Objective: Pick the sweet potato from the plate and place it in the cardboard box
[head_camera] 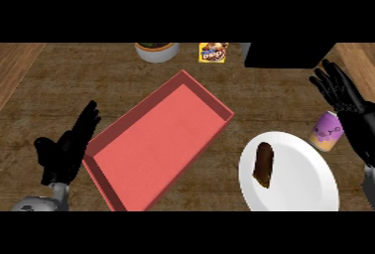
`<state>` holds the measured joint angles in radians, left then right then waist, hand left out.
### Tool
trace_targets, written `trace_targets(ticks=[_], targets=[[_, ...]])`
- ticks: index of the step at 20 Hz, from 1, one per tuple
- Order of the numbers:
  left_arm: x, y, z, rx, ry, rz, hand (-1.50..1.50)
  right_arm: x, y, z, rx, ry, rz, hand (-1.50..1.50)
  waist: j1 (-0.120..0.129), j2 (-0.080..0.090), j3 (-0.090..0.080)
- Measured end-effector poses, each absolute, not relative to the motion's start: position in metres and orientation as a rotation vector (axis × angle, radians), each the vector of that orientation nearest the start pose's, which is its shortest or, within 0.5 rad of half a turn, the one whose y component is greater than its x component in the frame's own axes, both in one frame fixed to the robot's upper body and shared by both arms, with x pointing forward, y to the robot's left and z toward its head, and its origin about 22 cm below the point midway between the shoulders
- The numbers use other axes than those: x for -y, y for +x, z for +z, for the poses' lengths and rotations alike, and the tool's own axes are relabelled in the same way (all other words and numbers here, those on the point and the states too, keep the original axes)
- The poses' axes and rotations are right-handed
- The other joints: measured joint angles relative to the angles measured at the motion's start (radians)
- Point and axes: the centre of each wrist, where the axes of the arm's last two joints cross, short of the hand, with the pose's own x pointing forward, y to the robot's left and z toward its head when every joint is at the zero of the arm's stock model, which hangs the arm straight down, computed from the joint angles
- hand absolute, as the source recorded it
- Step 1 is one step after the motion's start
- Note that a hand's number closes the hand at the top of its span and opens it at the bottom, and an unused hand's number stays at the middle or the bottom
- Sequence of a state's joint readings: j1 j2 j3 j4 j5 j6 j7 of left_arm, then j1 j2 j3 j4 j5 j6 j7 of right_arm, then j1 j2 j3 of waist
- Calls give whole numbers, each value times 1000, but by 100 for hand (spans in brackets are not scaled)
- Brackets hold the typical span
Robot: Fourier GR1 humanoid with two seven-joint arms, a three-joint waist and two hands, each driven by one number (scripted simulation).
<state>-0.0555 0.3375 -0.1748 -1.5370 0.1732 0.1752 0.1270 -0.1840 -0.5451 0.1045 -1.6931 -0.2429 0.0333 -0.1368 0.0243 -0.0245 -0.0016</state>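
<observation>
On the counter: wooden counter [44, 99] carries everything, and the play has not begun.
Sweet potato: the sweet potato [264, 164], dark brown and long, lies on the left half of the white plate [300, 173], with no hand touching it.
Box: the red tray-like cardboard box [157, 144] sits open just left of the plate, set diagonally, with nothing visible inside.
Right hand: the right hand [344, 96] hovers at the right edge, fingers straight and spread, pointing up the view, well above the plate and holding nothing.
Left hand: the left hand [70, 144] rests at the lower left beside the box, fingers straight and together, thumb out, holding nothing.
Progress: nothing done yet, as far as this view tells; the pick, the carry and the drop into the box all remain.
Next call: the right hand looks the nearer one for the grab, since the plate lies on its side.
Writing: a small yellow packet [213, 52] at the far edge carries lettering, too small to read with confidence.
Can: a purple can [327, 130] just right of the plate shows a drawn face, no readable words.
Also there: a white pot [156, 51] at the far edge and a black block [289, 54] at the upper right.
</observation>
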Motion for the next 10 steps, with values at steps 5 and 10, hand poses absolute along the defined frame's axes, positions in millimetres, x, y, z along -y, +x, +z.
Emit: trace_targets(ticks=[5, 10], targets=[[-306, 254, 26, 1445, 372, -170, 0, 283, 274, 86, 1736, -127, 450, -150, -7, 19, 0], [-333, 254, 30, 1415, 534, -212, 0, 304, 262, 74, 1461, -438, 908, -150, 7, 28, -12]])
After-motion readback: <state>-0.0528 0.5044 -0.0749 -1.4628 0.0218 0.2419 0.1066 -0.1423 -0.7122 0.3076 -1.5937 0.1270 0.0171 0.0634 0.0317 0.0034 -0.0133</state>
